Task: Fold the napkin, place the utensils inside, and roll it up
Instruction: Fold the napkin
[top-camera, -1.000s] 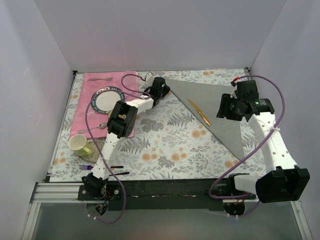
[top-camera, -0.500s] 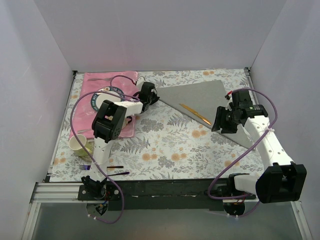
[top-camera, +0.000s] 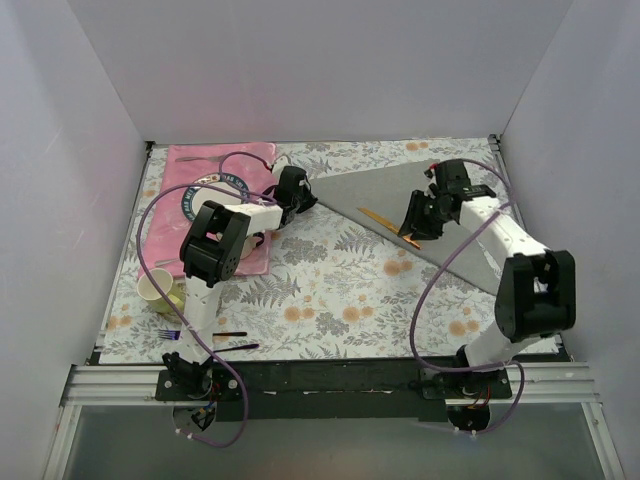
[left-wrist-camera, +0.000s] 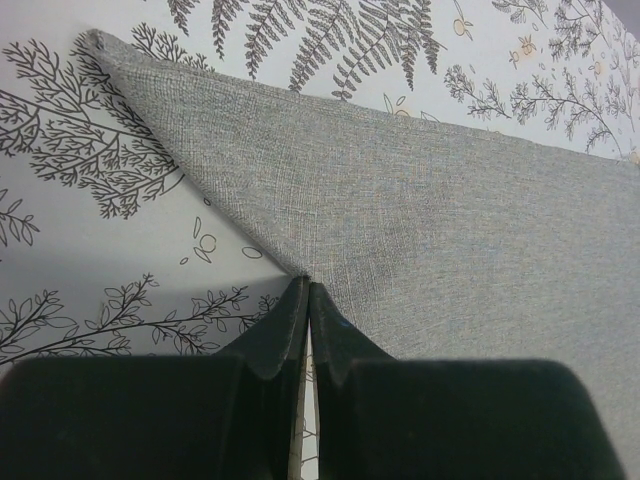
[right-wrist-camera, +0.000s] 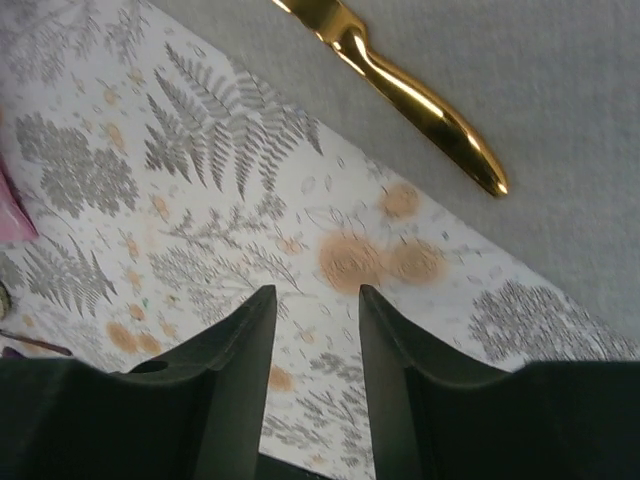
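Observation:
The grey napkin (top-camera: 440, 205) lies folded in a triangle at the back right of the table. It also shows in the left wrist view (left-wrist-camera: 430, 210) and in the right wrist view (right-wrist-camera: 570, 130). A gold knife (top-camera: 380, 219) lies on the napkin near its long folded edge, and is clear in the right wrist view (right-wrist-camera: 400, 85). My left gripper (top-camera: 305, 192) is shut on the napkin's edge near its left corner (left-wrist-camera: 305, 285). My right gripper (top-camera: 410, 228) is open and empty (right-wrist-camera: 315, 300). It hovers over the tablecloth just off the knife's handle end.
A pink placemat (top-camera: 255, 158) at the back left carries a plate (top-camera: 205, 198) and metal cutlery. A cup (top-camera: 155, 289) stands at the left. A purple-tined fork (top-camera: 170, 335) and a thin black utensil (top-camera: 238, 347) lie at the near left edge.
My left gripper moved left and dragged the napkin's corner, so the napkin and knife turned. My right gripper swung back and left to the knife's handle end.

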